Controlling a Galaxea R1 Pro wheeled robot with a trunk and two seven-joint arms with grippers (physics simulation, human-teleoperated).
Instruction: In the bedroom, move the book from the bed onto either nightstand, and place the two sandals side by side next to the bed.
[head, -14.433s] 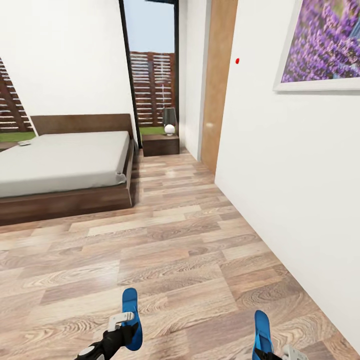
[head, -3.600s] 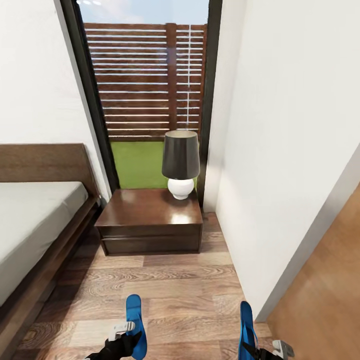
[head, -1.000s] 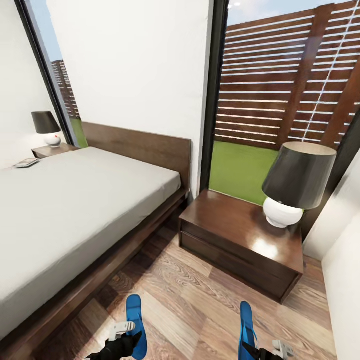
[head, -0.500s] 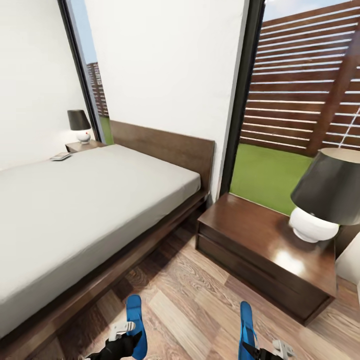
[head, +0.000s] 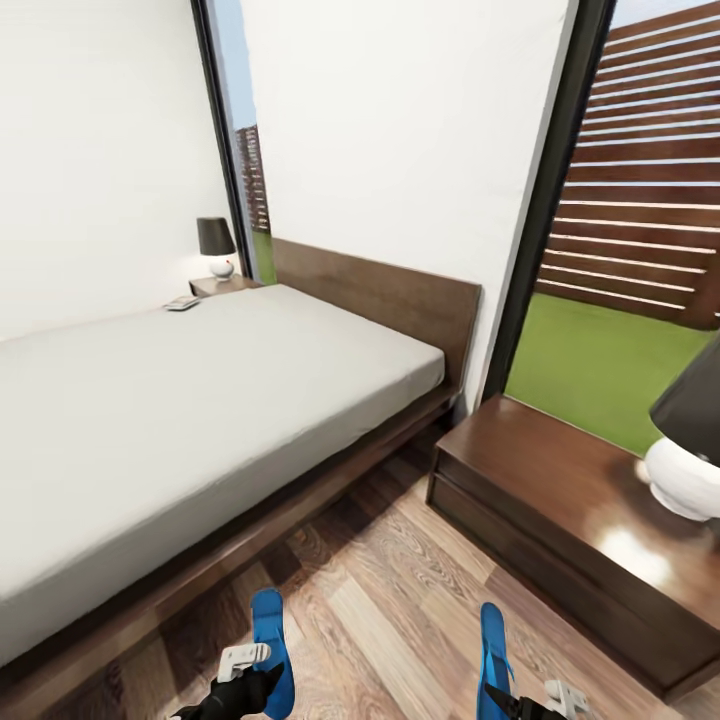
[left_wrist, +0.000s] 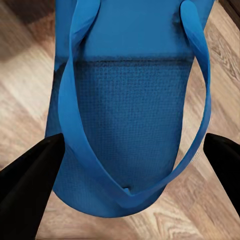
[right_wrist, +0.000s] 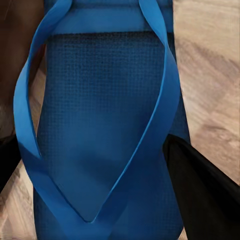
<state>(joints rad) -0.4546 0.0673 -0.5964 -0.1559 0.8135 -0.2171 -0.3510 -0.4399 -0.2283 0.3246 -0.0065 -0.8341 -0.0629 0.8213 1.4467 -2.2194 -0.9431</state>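
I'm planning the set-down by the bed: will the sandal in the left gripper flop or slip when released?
The left sandal looks thin and flat, so probably light with some flex. Its sole shows a fine grid texture, likely grippy rather than slippery. Being flat, it should settle on the wood floor without rolling.

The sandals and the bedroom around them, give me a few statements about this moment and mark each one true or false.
1. Each gripper holds one blue sandal: left gripper holds the left sandal, right gripper holds the right sandal. True.
2. Both sandals lie on the mattress. False: they are held over the wood floor beside the bed.
3. A lamp stands on the near nightstand. True.
4. The book lies on the near nightstand. False: it lies at the bed's far corner.
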